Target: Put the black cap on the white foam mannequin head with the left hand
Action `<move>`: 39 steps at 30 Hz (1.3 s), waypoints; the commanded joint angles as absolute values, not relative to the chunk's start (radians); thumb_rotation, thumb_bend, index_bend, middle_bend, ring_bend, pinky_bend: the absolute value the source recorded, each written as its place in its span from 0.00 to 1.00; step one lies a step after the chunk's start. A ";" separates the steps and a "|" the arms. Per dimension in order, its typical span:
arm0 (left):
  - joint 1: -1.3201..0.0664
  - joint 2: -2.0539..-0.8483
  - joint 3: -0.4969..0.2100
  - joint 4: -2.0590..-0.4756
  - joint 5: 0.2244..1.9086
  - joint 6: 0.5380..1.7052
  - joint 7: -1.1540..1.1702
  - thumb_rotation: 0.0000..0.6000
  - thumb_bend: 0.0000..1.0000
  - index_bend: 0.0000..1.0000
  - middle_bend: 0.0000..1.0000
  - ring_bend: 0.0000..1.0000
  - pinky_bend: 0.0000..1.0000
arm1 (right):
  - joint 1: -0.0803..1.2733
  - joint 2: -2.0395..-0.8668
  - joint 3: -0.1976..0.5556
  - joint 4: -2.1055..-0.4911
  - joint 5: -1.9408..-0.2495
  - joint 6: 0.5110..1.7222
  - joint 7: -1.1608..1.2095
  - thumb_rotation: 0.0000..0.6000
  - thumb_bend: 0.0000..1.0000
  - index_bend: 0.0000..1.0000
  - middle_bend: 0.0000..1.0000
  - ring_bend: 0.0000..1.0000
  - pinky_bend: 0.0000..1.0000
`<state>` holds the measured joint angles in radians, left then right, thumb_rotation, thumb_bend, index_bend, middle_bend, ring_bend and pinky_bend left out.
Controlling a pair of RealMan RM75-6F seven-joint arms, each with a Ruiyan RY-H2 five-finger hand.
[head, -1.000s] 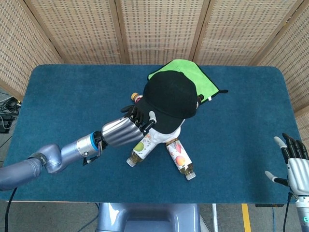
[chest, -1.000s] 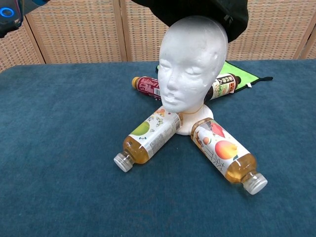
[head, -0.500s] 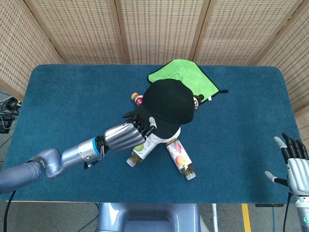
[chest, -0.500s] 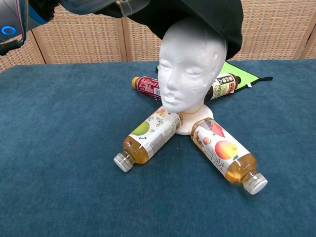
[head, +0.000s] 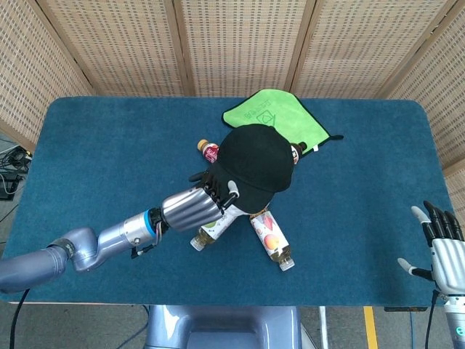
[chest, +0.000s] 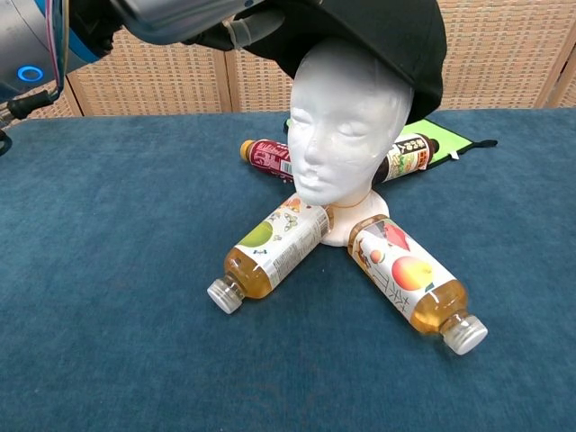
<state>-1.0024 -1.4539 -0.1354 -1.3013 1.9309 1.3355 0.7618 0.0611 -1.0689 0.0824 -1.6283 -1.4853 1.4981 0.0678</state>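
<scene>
The black cap (head: 254, 158) sits over the top of the white foam mannequin head (chest: 346, 126), its crown (chest: 396, 36) covering the skull in the chest view. My left hand (head: 207, 196) grips the cap's brim at its front left edge; in the chest view the left hand (chest: 193, 20) shows at the top left, fingers curled around the brim. From above, the cap hides nearly all of the mannequin. My right hand (head: 443, 243) hangs at the table's right front corner, fingers spread, holding nothing.
Around the mannequin's base lie two juice bottles (chest: 270, 252) (chest: 414, 281), a red bottle (chest: 268, 157) and a dark bottle (chest: 409, 155). A green cloth (head: 276, 115) lies behind them on the blue table (head: 109, 153).
The left hand has lowered the cap and drawn it forward and down onto the mannequin head. The arm has come nearer the chest camera. The right hand has not moved.
</scene>
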 commanded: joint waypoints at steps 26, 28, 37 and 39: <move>-0.957 -1.449 -0.130 -1.308 1.924 1.325 0.780 1.00 0.33 0.40 0.88 0.86 0.74 | 0.060 -1.073 0.082 -1.630 -1.489 1.502 0.058 1.00 0.05 0.13 0.00 0.00 0.00; -0.955 -1.448 -0.130 -1.312 1.922 1.319 0.782 1.00 0.27 0.36 0.88 0.86 0.74 | 0.060 -1.073 0.082 -1.630 -1.488 1.502 0.057 1.00 0.05 0.13 0.00 0.00 0.00; -0.948 -1.444 -0.128 -1.320 1.928 1.310 0.790 1.00 0.18 0.24 0.88 0.85 0.74 | 0.060 -1.073 0.083 -1.629 -1.486 1.500 0.057 1.00 0.05 0.13 0.00 0.00 0.00; -0.946 -1.441 -0.126 -1.324 1.931 1.307 0.792 1.00 0.11 0.19 0.87 0.85 0.73 | 0.060 -1.073 0.083 -1.629 -1.486 1.500 0.058 1.00 0.05 0.13 0.00 0.00 0.00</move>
